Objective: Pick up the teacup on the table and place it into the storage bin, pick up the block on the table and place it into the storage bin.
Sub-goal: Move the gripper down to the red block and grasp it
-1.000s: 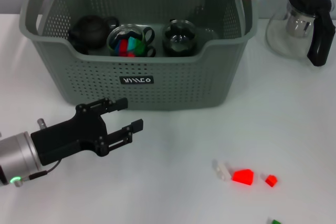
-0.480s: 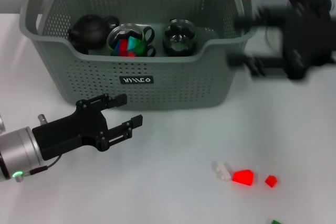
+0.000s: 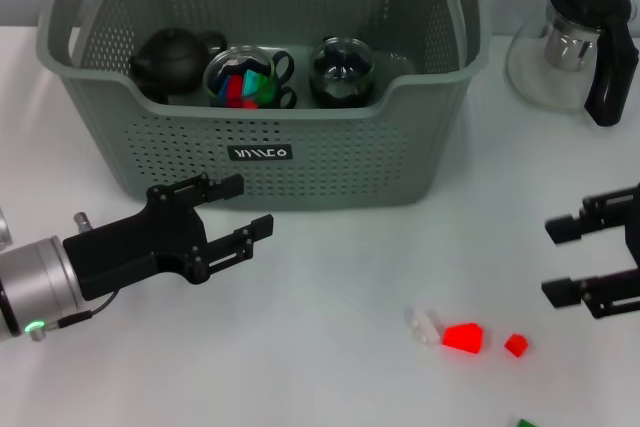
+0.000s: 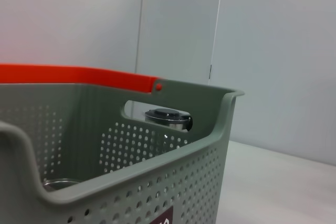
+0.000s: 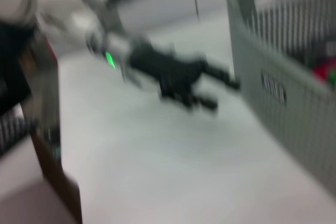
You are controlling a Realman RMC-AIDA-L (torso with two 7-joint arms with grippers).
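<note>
Storage bin sitting upper centre of head view, a teacup of coloured pieces inside. Left gripper hovering lower left before the bin, jaws apart, empty. Right gripper hanging at right edge, jaws spread, above a red block lying lower right on the table.

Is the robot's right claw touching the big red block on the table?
Apart. In the head view, white table shows between the right gripper and the red block.

Black 2-fingered left end effector on a silver wrist with green light; matching black right end effector.
</note>
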